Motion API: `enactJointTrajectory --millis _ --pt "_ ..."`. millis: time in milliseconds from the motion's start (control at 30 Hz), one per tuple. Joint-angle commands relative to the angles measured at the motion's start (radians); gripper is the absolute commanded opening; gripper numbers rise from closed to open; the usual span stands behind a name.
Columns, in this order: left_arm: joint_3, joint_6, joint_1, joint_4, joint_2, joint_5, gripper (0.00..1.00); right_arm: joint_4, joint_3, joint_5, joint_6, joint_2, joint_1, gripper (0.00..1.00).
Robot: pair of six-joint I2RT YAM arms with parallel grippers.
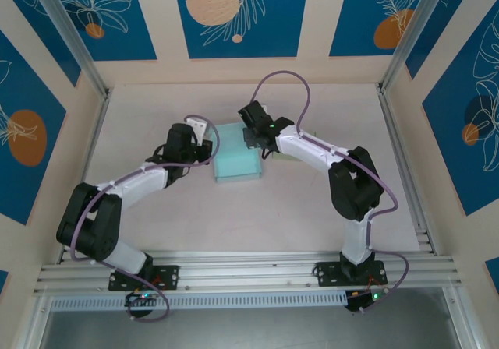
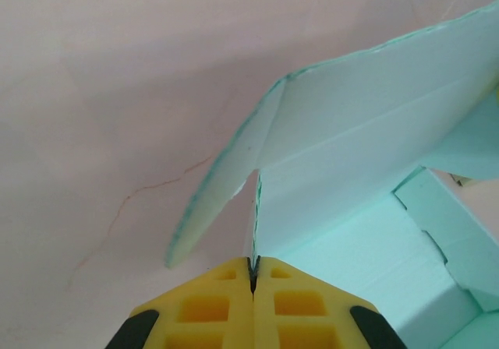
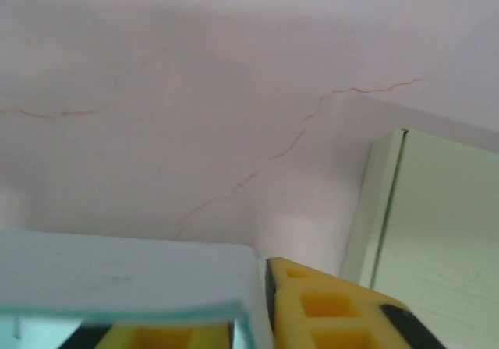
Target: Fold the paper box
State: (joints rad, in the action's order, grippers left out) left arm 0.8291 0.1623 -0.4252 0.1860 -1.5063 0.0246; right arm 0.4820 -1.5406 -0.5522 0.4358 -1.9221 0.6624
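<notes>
One box [image 1: 238,162], mint paper, part-folded; two arms; one pale green closed box. The box sits mid-counter [image 1: 257,224], between the two wrists. Left arm [image 1: 132,181] reaches in from the left, elbow low, wrist at the box's left side. Left jaws pressed together on the upright edge of a box wall, yellow fingers [image 2: 210,306] meeting with the thin paper between them; a flap splays outward just left of that pinch. Right arm [image 1: 312,150] bends in from the right, wrist at the box's far right corner. Right jaws narrow: a box panel lies over one finger, its edge in the gap beside the other finger [image 3: 327,306]; cannot tell whether they grip it. Box open-topped; mint floor and inner folds show in the left wrist view. Green closed box sits on the counter near the box's right side.
</notes>
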Motion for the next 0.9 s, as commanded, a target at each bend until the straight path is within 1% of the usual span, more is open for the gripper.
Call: enactJointTrajectory --millis 0,200,367,600,867 --pt "-0.021 0.072 -0.028 0.086 0.013 -0.049 0.0 -0.09 -0.011 0.079 0.013 -0.001 -0.007 0.13" --pt "-0.041 0.143 -0.053 0.15 -0.001 -0.074 0.0 -0.204 0.055 0.14 0.054 0.027 0.015 0.12" --pt "-0.052 0.193 -0.09 0.177 -0.016 -0.121 0.0 -0.288 0.136 0.107 0.049 0.049 0.054 0.11" --pt "-0.085 0.259 -0.125 0.219 -0.032 -0.145 0.0 -0.379 0.242 0.074 0.044 0.088 0.081 0.09" --pt "-0.177 0.305 -0.162 0.257 -0.031 -0.189 0.0 -0.446 0.349 0.032 0.062 0.125 0.115 0.09"
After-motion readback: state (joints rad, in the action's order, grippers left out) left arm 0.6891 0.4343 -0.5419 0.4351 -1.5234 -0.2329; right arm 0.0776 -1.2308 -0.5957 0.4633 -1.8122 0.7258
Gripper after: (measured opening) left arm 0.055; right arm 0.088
